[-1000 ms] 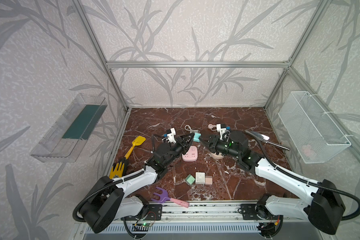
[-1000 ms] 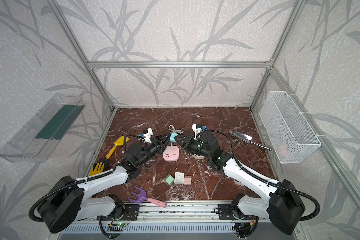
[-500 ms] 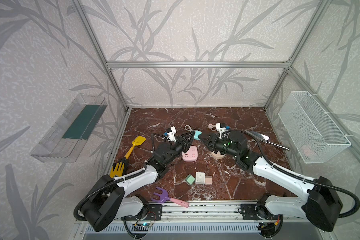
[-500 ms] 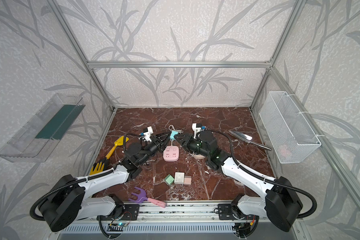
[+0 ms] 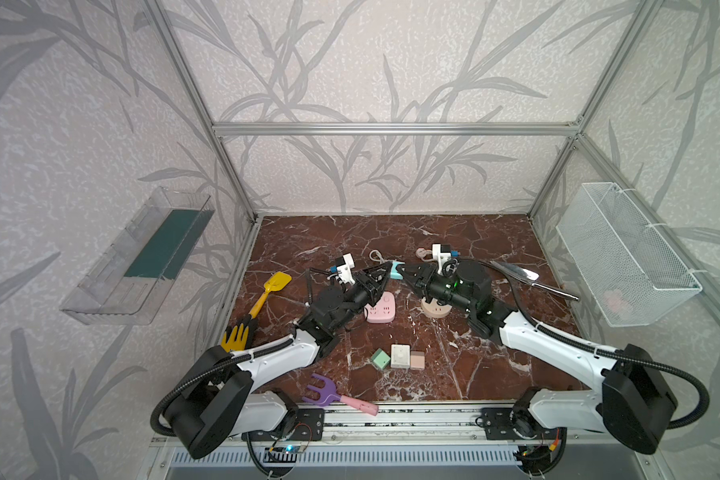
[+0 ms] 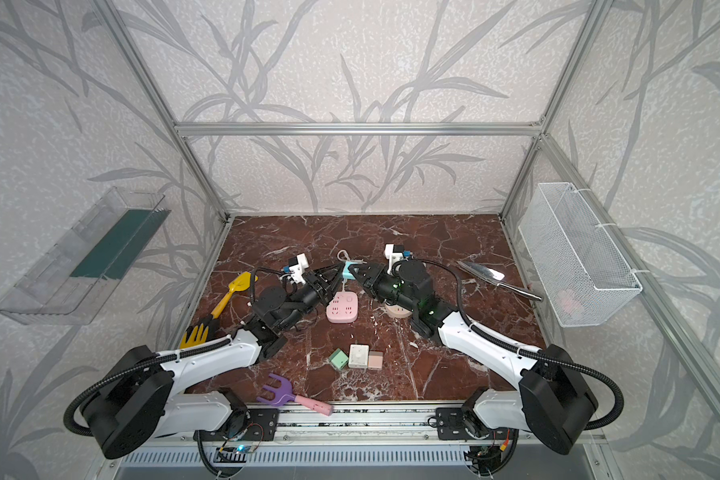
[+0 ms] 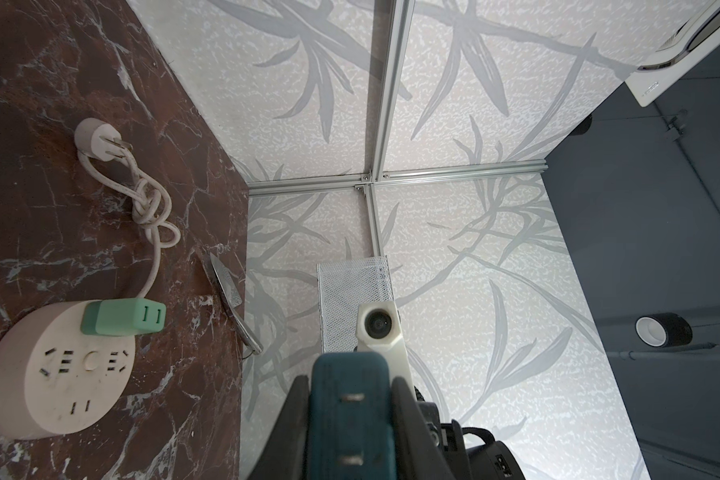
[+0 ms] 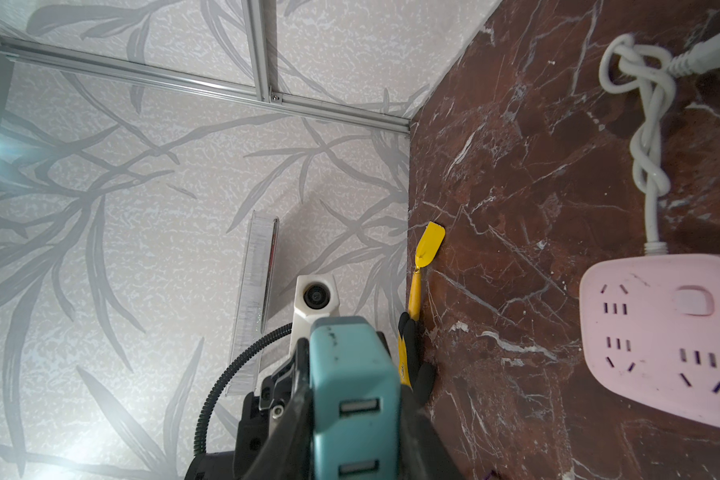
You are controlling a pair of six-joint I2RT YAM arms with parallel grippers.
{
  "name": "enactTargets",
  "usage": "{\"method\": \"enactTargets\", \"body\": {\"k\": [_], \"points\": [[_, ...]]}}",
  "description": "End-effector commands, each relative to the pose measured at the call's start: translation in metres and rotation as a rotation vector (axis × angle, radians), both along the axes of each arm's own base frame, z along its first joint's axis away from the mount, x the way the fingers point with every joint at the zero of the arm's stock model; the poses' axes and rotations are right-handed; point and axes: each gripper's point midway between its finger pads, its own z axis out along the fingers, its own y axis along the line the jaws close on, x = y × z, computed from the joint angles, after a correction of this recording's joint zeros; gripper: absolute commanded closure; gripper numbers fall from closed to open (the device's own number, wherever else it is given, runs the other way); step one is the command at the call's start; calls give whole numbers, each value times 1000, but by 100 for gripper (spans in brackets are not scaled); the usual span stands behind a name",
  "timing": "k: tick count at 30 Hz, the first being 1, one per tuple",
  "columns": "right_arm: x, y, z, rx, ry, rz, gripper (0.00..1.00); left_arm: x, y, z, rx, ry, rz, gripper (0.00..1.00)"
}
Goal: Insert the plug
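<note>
- In both top views the teal plug [image 5: 397, 269] [image 6: 348, 270] is held clear of the counter [image 5: 433, 237], near the far side of the pink strip [image 5: 381, 309]. The left pincer [image 5: 387, 273] and right pincer [image 5: 407, 273] meet on it tip to tip.
- In the left wrist view the left pincer [image 7: 350, 386] is clenched on the plug [image 7: 350, 419], with its jaws on the two side walls. The face with two blades shows between them. A round socket [image 7: 59, 374] with a green adapter [image 7: 123, 318] on it lies on the counter.
- In the right wrist view the right pincer [image 8: 352, 353] has its jaws against both flanks of the plug [image 8: 352, 374], so it looks to be grasping it too. The face with two USB ports shows. The strip [image 8: 661, 340] lies flat, slots up and free.
- The plug is probably a light, stiff plastic block with smooth walls, so it may twist in the grip when pushed home.
- It is best held on the flat side walls, back from the blades, which are thin and could bend if they meet the slots askew.
- With both pincers on it, this is probably a handover before insertion.
</note>
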Motion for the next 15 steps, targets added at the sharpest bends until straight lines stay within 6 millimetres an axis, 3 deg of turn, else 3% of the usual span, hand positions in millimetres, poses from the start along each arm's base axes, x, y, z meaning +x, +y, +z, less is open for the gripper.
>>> {"method": "enactTargets", "body": {"k": [1,9,10,11,12,13,15], "points": [[-1,3,15,50,-40,19,68,-4,-8,18,-49,-34,-31,100],[-2,11,4,58,-10,59,70,-3,-11,12,-52,-21,-42,100],[-2,12,3,57,-8,62,79,-3,-12,13,-54,-24,-48,100],[-2,12,2,55,-3,61,93,-3,-14,12,-55,-22,-55,100],[-2,12,0,50,3,60,100,-3,-16,12,-54,-19,-67,100],[-2,11,-3,46,8,57,100,-2,-18,11,-53,-14,-76,91],[-1,8,-8,36,22,44,100,0,-20,3,-48,16,-84,36]]}}
